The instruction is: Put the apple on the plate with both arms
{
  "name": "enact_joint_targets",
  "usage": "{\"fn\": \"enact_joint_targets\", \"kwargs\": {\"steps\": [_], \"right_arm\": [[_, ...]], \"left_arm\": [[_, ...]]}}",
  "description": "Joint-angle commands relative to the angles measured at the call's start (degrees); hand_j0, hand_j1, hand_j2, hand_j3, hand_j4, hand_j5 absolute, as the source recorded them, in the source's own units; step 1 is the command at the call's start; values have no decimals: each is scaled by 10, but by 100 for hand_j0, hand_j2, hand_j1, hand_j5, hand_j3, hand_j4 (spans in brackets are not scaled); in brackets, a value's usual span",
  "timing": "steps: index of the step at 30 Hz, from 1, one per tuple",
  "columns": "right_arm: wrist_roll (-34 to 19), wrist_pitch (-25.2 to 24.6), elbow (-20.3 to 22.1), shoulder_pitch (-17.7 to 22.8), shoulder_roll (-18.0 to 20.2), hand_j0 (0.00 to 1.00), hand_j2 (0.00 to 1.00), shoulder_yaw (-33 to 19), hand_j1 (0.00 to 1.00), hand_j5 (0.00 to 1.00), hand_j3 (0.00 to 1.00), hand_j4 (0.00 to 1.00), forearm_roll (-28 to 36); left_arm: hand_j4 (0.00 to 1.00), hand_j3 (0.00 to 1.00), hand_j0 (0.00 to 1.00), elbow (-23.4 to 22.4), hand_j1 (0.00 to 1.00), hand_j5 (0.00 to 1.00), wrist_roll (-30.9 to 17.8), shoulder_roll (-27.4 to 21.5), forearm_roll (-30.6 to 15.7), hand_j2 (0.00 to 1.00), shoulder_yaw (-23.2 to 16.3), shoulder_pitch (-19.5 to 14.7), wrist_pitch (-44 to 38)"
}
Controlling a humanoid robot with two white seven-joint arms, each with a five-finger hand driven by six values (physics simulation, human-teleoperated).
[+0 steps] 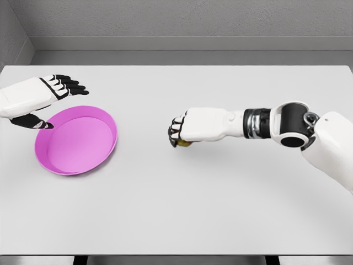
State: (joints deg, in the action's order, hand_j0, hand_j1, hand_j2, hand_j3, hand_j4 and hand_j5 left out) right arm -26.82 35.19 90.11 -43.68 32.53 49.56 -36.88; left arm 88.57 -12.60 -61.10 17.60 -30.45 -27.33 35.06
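On the white surface (220,210), near the middle, the right hand (193,126) is reaching in from the right side and covering the apple (184,143). Only a tiny yellow bit of the apple is peeking out under the hand. Its dark fingers (175,132) are curling down and closing around the apple, so it looks like the hand is gripping it. I cannot tell if the apple is sitting on the surface or being lifted just off it.

Far over on the left side, the pink plate (105,152) is lying flat with nothing in it. The left hand (41,96) is hovering right beside the plate's far left edge. Its fingers (71,84) are spreading apart and holding nothing, with the thumb pointing down near the rim.

The apple and the plate are well apart, so the apple is having a long way to go. It is round and mostly hidden, so it might be slipping out if the grip is too loose. It could roll away across the surface. The left hand might also be bumping the plate and pushing it
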Motion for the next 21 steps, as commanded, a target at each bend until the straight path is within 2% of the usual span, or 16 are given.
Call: {"fn": "enact_joint_targets", "kwargs": {"steps": [1,6,11,21], "right_arm": [[-3,-2,-7,0,-19,41,41,4,41,41,41,41,-3],[-11,-2,-20,-14,-47,41,41,18,41,41,41,41,-7],[-11,-2,-50,-29,-74,41,41,32,41,41,41,41,-13],[-10,-2,-97,-39,-101,42,42,48,42,42,42,42,-28]], "left_arm": [[100,100,100,-1,100,100,0,-1,-4,100,0,0,-1],[100,100,100,-1,100,100,0,-1,-4,100,0,0,-1],[100,100,100,-1,100,100,0,-1,-4,100,0,0,-1],[100,100,100,-1,100,100,0,-1,-4,100,0,1,-1]]}}
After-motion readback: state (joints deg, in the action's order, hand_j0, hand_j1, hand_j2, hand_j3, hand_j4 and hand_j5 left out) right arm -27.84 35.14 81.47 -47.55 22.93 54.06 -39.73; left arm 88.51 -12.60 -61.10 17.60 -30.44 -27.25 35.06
